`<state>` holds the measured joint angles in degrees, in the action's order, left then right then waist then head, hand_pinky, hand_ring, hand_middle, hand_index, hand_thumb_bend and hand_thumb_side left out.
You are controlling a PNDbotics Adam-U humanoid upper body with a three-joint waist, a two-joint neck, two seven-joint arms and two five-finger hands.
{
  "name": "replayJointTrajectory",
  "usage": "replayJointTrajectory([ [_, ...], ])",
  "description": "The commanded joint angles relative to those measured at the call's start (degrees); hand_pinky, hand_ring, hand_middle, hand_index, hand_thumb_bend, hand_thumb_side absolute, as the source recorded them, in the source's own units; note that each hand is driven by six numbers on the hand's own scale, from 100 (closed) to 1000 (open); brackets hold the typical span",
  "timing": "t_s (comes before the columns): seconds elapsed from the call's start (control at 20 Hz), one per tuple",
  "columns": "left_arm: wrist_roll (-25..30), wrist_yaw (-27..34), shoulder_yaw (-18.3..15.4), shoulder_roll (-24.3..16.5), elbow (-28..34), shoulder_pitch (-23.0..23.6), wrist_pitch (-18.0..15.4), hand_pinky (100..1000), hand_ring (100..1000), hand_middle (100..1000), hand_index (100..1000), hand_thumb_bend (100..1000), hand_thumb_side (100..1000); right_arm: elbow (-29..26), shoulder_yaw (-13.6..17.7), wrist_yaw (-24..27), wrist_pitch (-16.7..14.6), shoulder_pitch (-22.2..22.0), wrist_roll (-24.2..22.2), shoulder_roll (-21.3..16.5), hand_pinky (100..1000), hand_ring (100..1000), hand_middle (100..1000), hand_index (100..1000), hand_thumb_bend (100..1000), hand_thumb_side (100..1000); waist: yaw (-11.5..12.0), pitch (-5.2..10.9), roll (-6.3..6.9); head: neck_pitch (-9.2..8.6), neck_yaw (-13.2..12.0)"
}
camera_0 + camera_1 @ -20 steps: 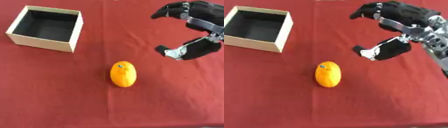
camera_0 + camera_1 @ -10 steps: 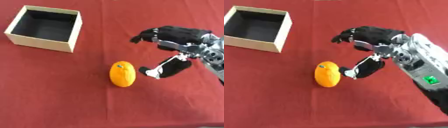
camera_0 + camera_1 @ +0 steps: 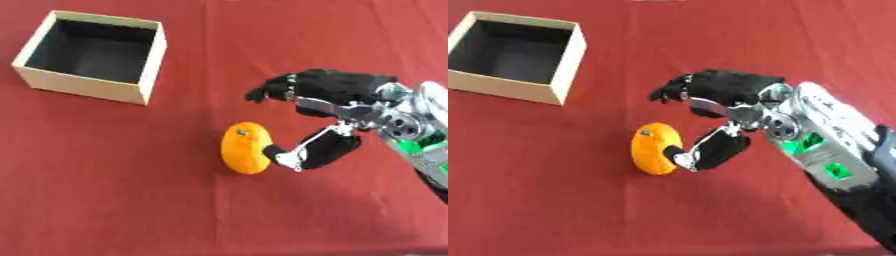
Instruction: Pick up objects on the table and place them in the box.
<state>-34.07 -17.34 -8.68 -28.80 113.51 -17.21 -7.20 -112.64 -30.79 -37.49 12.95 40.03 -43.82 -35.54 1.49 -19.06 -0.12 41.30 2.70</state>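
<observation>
An orange fruit (image 3: 244, 147) with a small blue sticker lies on the red table near the middle. My right hand (image 3: 328, 120) comes in from the right and stands open just beside it. Its thumb tip hovers over the fruit's right side, and the fingers arch above and to the right of it without closing on it. An open cardboard box (image 3: 92, 55) with a dark inside stands at the far left and holds nothing that I can see. My left hand is out of sight.
The red cloth (image 3: 114, 190) covers the whole table. My right forearm (image 3: 833, 160) with green labels stretches to the lower right corner.
My right hand has come down and leftward from the upper right to the orange fruit, and its thumb is now just above the fruit. The fruit and box have stayed put.
</observation>
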Motion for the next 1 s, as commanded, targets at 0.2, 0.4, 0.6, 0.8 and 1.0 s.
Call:
replayJointTrajectory([
  [0.2, 0.3, 0.3, -0.1, -1.0, 1.1, -0.7, -0.1, 575, 697, 635, 726, 562, 839, 5.1, -1.8, -2.8, -1.1, 1.8, -0.7, 1.3, 946, 911, 863, 991, 279, 451, 0.4, 0.89, 0.01, 0.25, 0.4],
  [0.4, 0.4, 0.3, -0.1, -0.9, 1.1, -0.6, -0.1, 574, 697, 634, 726, 561, 839, 9.3, -2.7, -6.2, -3.0, 2.0, 0.7, 2.4, 943, 911, 862, 987, 289, 444, 0.5, 0.8, 0.04, 0.2, 0.4],
  [0.6, 0.4, 0.4, 0.0, -0.8, 1.1, -0.5, 0.0, 574, 698, 634, 726, 560, 840, 12.4, -3.4, -7.6, -4.3, 2.4, 1.4, 3.2, 942, 911, 859, 986, 292, 436, 0.5, 0.71, 0.1, 0.15, 0.6],
  [0.8, 0.5, 0.4, 0.0, -0.7, 1.1, -0.5, 0.0, 574, 698, 634, 725, 559, 841, 14.7, -4.3, -7.2, -5.6, 2.4, 1.0, 4.0, 940, 905, 835, 981, 284, 430, 0.6, 0.64, 0.22, 0.19, 0.8],
  [1.0, 0.5, 0.4, -0.1, -0.7, 1.1, -0.4, 0.0, 574, 698, 634, 723, 557, 841, 13.7, -4.2, -5.3, -6.1, 2.3, 1.3, 3.8, 926, 878, 753, 920, 250, 434, 0.5, 0.57, 0.24, 0.37, 0.9],
])
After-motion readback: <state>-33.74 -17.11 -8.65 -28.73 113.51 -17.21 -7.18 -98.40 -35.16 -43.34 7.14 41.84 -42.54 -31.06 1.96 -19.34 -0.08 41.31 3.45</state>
